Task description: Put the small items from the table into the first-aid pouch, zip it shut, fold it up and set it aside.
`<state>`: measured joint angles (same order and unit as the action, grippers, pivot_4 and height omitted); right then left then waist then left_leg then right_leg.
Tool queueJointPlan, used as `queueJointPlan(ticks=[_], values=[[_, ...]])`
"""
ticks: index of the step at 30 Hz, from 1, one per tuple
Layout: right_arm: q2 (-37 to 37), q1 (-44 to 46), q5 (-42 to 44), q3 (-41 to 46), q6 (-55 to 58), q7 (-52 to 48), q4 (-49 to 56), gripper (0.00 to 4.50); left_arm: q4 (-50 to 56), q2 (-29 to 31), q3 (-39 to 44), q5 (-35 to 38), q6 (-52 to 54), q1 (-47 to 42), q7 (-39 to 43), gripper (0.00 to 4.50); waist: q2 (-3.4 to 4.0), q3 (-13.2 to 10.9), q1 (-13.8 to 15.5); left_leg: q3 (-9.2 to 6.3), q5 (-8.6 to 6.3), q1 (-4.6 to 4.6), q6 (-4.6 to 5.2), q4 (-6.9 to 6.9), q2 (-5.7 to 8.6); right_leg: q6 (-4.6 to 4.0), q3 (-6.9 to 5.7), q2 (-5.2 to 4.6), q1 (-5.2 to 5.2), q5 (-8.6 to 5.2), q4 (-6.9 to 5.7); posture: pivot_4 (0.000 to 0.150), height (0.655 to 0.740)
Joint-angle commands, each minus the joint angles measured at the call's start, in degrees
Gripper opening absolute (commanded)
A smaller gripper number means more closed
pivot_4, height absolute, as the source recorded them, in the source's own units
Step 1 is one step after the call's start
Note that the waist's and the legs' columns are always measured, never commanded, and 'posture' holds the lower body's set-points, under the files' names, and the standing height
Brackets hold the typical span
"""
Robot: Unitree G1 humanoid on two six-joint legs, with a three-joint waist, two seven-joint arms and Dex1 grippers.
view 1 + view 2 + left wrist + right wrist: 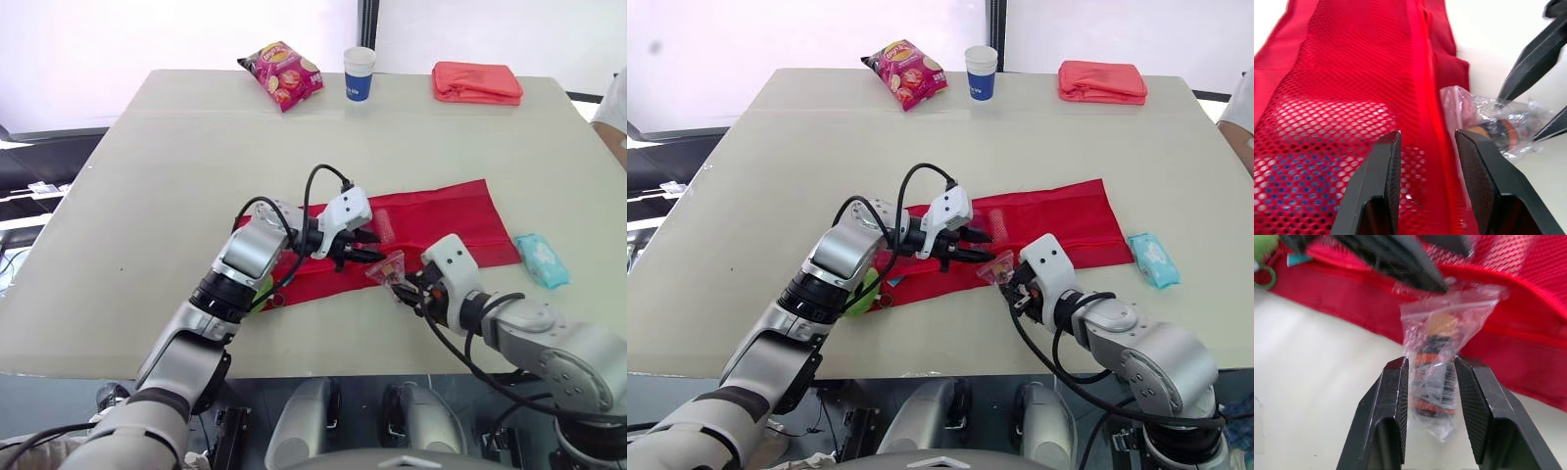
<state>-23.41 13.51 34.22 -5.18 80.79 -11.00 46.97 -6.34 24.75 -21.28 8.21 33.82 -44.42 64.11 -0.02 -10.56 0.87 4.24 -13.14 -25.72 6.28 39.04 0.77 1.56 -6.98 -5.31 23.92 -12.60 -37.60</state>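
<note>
I am working at a big pale table (pixel 147 196). A long red mesh first-aid pouch (pixel 441 220) lies flat on it, close to my side.

My left gripper (pixel 1425 139) is on the pouch. Its two black fingers stand a little apart and grip nothing. The bright red edge of the pouch runs between them. One finger tip is right by the top of a small bag.

My right gripper (pixel 1430 362) is part closed on that small clear plastic bag with a little brown bottle inside (pixel 1436 328). It holds the bag up just beside the near edge of the pouch.

A small teal soft pack (pixel 541 259) lies on the table just past the pouch's right end.

Something blue shows through the mesh, but I cannot tell what it is. A green thing (pixel 862 292) peeks out under my left arm, mostly hidden. The words on the bottle are too blurry to read.
</note>
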Motion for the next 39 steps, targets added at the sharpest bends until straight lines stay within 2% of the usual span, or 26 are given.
queueJointPlan(ticks=[1,9,11,12,14,15,19,26,35,39], values=[[0.2,0.6,0.3,-0.3,0.8,-0.4,0.8,1.56,1.6,0.1,-0.8,-1.1,-1.9,-0.2,-0.4,1.86,0.00,0.0,0.0,0.00,0.00,0.00,0.00,0.00,0.00,0.00,0.00,0.00,0.00,0.00,0.00,0.150,0.7400],[-0.2,0.3,0.0,-0.8,1.5,-0.6,0.1,1.56,0.7,0.4,-2.0,-2.5,-4.6,-0.1,-0.1,1.86,0.00,0.0,0.0,0.00,0.00,0.00,0.00,0.00,0.00,0.00,0.00,0.01,0.00,0.00,0.00,0.150,0.7400],[-0.6,0.2,0.0,-0.7,1.5,-0.9,0.1,1.05,0.3,0.4,-2.0,-2.7,-5.0,-0.2,0.1,1.36,0.00,0.0,0.0,0.00,0.00,0.00,0.00,0.00,0.00,0.01,0.00,0.01,0.00,0.00,0.00,0.150,0.7400],[-0.8,0.0,0.0,-0.6,1.5,-1.1,0.2,0.95,0.1,0.3,-2.0,-2.7,-5.2,-0.3,0.2,1.26,0.01,0.0,0.0,0.00,0.00,0.01,0.00,0.00,0.00,0.01,0.01,0.01,0.00,0.00,0.00,0.150,0.7400],[-1.1,-0.4,0.1,-0.3,1.4,-1.4,0.4,0.09,-0.3,0.2,-2.0,-2.8,-5.4,-0.4,0.3,0.36,0.01,0.0,0.0,0.00,0.00,0.02,0.00,0.00,0.00,0.01,0.00,0.02,-0.02,-0.01,0.00,0.150,0.7400],[-1.2,-0.6,0.2,-0.1,1.4,-1.6,0.6,0.00,-0.4,0.2,-2.0,-2.7,-5.4,-0.5,0.4,0.07,0.01,0.0,0.0,0.00,0.00,0.02,0.00,0.00,0.00,0.02,0.00,0.02,-0.02,-0.01,0.00,0.150,0.7400],[-0.9,-2.6,1.8,4.7,2.0,-2.9,2.5,0.00,-1.1,-0.2,-1.2,-2.1,-5.0,-0.7,0.4,0.03,0.01,0.0,0.1,0.00,0.00,0.01,0.00,0.00,0.00,0.03,0.00,0.01,-0.02,-0.01,0.01,0.150,0.7400],[6.1,-1.3,2.8,14.4,5.1,-1.1,2.3,0.00,-0.9,-1.2,0.8,0.7,-1.9,-1.1,1.0,0.03,0.01,0.0,0.0,0.00,0.00,0.01,0.00,0.00,-0.01,0.02,0.00,0.01,-0.01,0.00,-0.01,0.150,0.7400],[14.1,3.1,-1.9,15.8,5.6,4.7,-1.4,0.00,0.0,-1.5,2.3,3.1,1.3,-1.5,1.4,0.03,0.02,0.0,0.0,0.01,0.00,0.01,0.00,0.00,0.01,0.01,0.01,0.05,0.00,0.00,-0.03,0.150,0.7400],[13.2,3.1,-3.5,15.1,6.1,5.0,-2.6,0.00,-0.8,-1.4,2.3,3.0,1.2,-1.7,1.1,0.03,0.02,0.0,0.0,0.01,0.00,0.01,0.00,-0.01,0.02,0.01,0.01,0.07,0.00,0.00,-0.02,0.150,0.7400]])
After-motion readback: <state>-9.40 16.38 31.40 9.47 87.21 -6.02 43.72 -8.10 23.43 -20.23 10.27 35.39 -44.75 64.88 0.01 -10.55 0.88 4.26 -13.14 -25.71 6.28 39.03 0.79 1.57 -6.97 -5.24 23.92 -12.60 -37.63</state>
